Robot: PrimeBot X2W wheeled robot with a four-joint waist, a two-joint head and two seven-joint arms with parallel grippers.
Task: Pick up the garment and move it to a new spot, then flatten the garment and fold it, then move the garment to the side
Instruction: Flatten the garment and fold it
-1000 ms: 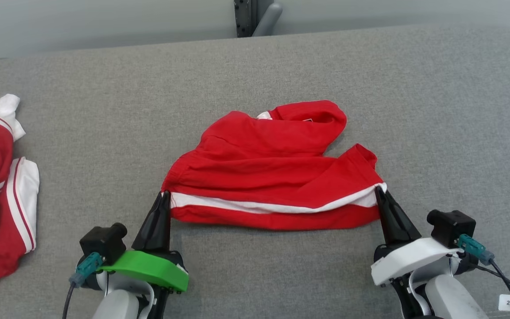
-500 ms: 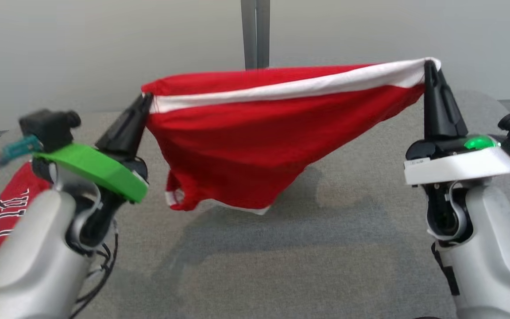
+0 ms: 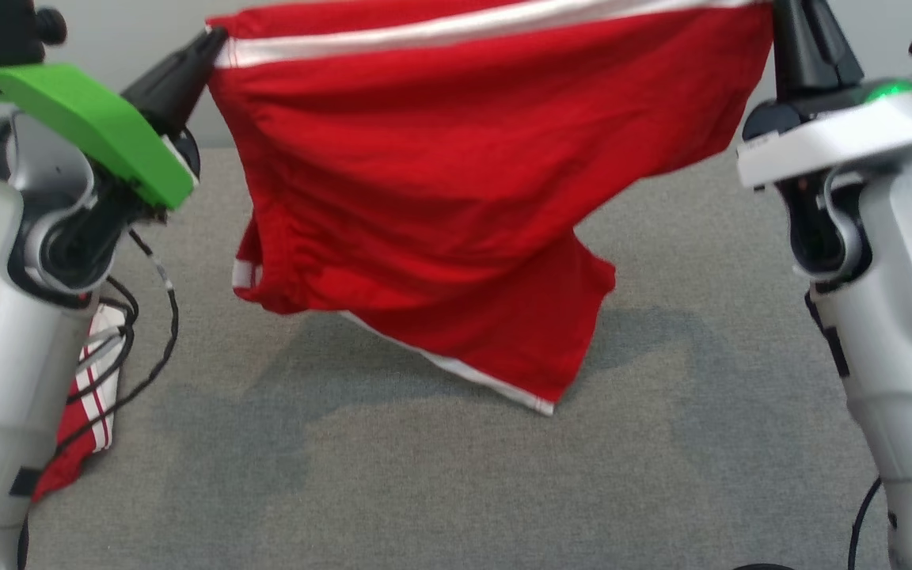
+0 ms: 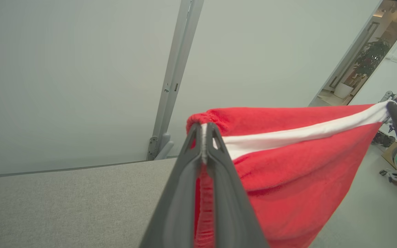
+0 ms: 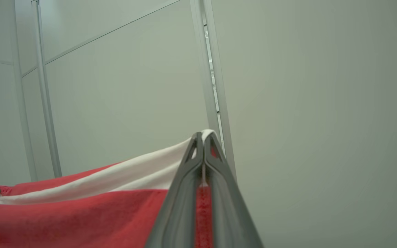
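Observation:
The garment [image 3: 456,174] is red with a white stripe along its top edge and hangs in the air above the grey surface [image 3: 424,475], stretched between both grippers. My left gripper [image 3: 214,38] is shut on its left corner; in the left wrist view the garment [image 4: 298,165] runs from the closed left gripper [image 4: 203,129] off to the right. My right gripper [image 3: 788,12] is shut on the right corner, its tips at the head view's top edge. In the right wrist view the right gripper [image 5: 203,136] pinches the white band of the garment [image 5: 81,213]. The hem hangs free, low at centre.
A second red and white piece of clothing [image 3: 88,412] lies on the grey surface at the left, partly behind my left arm. A pale wall with a metal post [image 4: 172,79] stands behind the surface.
Both grippers have lifted the garment off the grey surface and raised it higher, so it now hangs stretched between them. The head view has also shifted.

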